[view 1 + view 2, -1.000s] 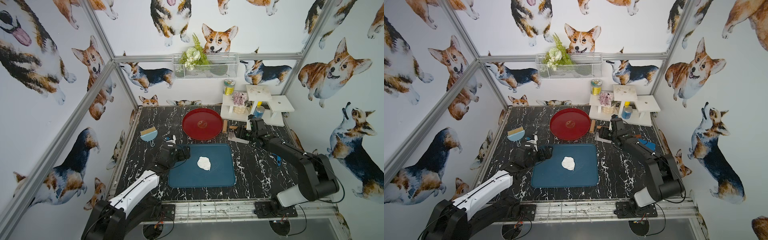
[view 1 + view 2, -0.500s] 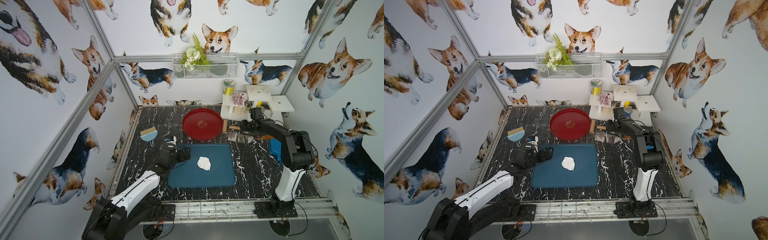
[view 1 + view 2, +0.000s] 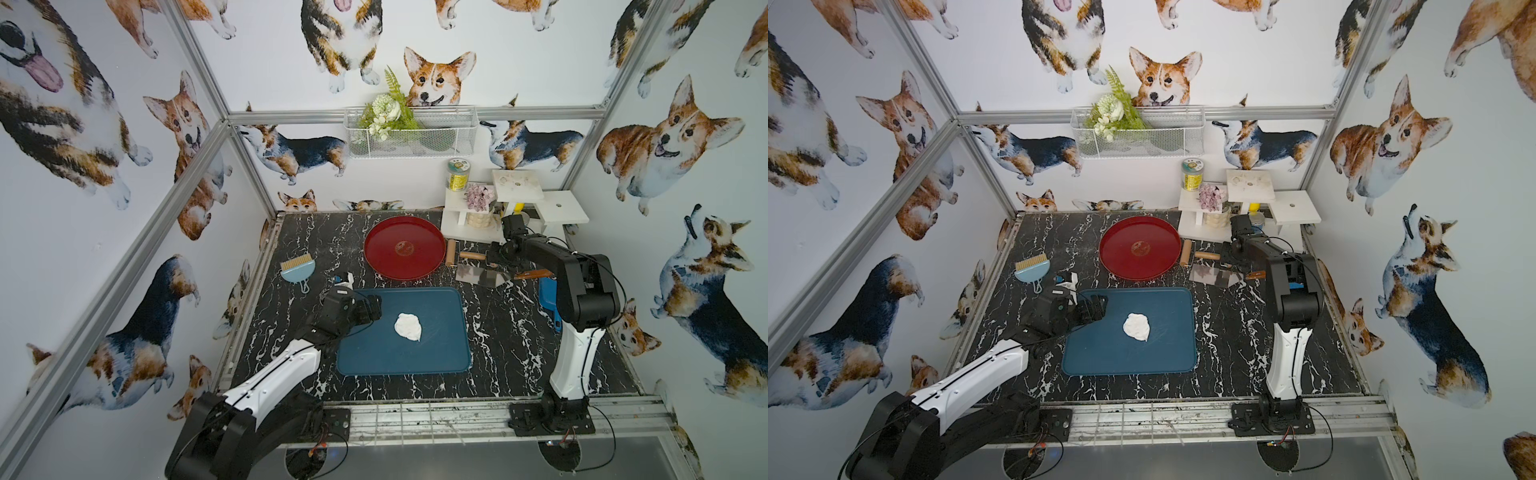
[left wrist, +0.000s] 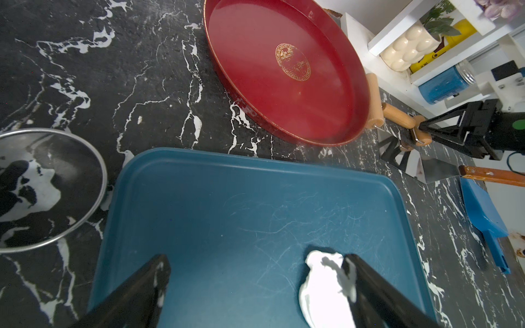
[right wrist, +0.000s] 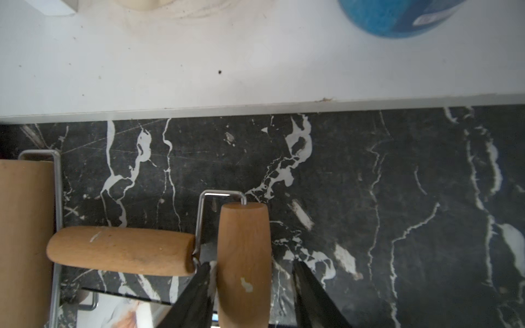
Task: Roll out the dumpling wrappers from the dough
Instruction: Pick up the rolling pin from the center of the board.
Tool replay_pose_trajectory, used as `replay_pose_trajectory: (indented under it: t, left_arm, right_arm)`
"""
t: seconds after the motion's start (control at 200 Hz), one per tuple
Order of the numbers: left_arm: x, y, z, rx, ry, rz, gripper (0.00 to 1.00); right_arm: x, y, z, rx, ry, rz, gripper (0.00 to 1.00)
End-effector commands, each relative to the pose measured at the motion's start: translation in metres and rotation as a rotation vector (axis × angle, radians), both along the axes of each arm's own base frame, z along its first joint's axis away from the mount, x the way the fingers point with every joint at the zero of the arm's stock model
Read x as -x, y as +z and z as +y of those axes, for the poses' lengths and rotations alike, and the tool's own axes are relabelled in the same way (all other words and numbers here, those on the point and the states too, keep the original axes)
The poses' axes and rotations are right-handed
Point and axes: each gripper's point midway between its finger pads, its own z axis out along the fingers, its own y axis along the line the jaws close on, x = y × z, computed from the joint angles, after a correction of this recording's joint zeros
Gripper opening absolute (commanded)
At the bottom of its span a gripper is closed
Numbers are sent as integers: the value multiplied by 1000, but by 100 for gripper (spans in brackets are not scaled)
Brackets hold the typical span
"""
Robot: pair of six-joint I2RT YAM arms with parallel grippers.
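Observation:
The dough [image 3: 408, 327] [image 3: 1136, 327] is a soft white lump on the blue tray [image 3: 374, 357] [image 3: 1100, 357]. My left gripper [image 3: 372, 308] [image 4: 255, 262] hovers open over the tray's left part; the dough [image 4: 324, 286] lies apart from the fingers. No dumpling wrappers are in view. At the far right my right gripper [image 3: 494, 259] [image 5: 251, 265] is open and straddles the small end of a wooden roller [image 5: 244, 255]. One finger touches it; the other stands a little apart. The roller's handle [image 5: 122, 250] and big drum [image 3: 450, 251] lie on the table.
A red plate [image 3: 401, 247] sits behind the tray. A metal scraper [image 3: 482, 276] and a blue scoop [image 3: 547, 297] lie right of it. A white shelf [image 3: 469, 226] with jars fills the back right corner. A brush and dustpan [image 3: 297, 270] lie at the left.
My right arm has folded back into an upright pose, and its jaws have narrowed around the roller's small end. The left arm and the dough have not moved.

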Motion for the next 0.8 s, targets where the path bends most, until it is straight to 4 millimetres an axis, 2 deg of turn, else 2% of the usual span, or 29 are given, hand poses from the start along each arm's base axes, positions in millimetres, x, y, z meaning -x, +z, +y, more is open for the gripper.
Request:
replay_pose_trajectory:
  t: [0.0, 0.235, 0.335, 0.425, 0.54, 0.796]
  left_arm:
    - [-6, 8, -1, -2, -3, -31, 100]
    - [-9, 9, -3, 1, -5, -27, 100]
    - [-9, 10, -3, -2, -7, -29, 100]
    - [-10, 12, -3, -2, -6, -33, 100]
    - [-11, 15, -3, -2, -6, -38, 100]
    - [-12, 25, -2, 10, 4, -74, 100]
  right_arm:
    - [-1, -3, -2, 9, 15, 8, 48]
    - [-2, -16, 1, -5, 24, 37, 42]
    - [-2, -17, 1, -6, 23, 38, 28]
    - [-3, -9, 1, -8, 19, 23, 13]
    - [-4, 14, 1, -16, 14, -32, 0]
    - [2, 97, 7, -71, 10, -273, 0]
